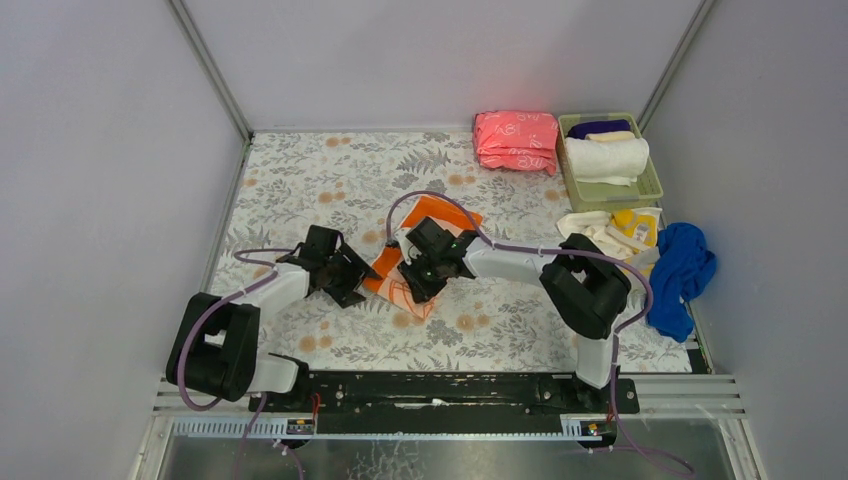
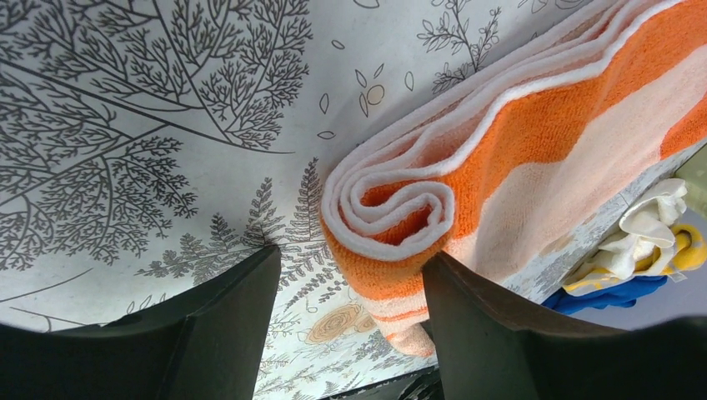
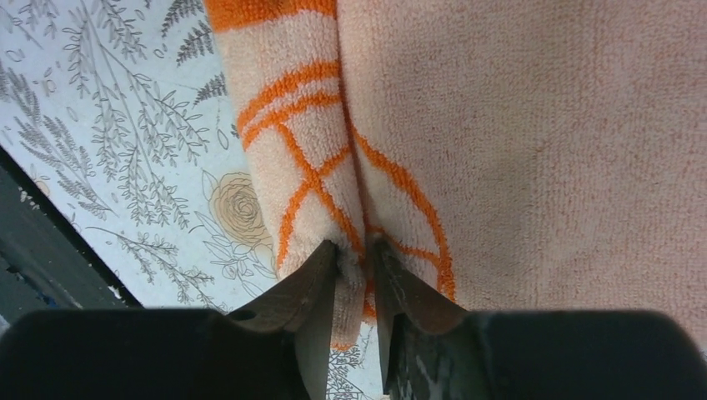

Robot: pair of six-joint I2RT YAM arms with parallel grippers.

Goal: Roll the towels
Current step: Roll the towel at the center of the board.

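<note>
I'm pinching the orange towel (image 3: 517, 125) with the right gripper (image 3: 354, 271), and the left gripper (image 2: 350, 333) is hanging wide open at its rolled end.

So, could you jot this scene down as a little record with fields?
Being rolled: soft orange cloth with white pattern, near end coiled up
Left gripper: open, fingers either side of the coiled end
Right gripper: shut on a fold of that cloth
Waiting at right: crumpled royal-blue cloth, yellow cloth, cream cloth
In pale green tray: rolled white towel
</note>
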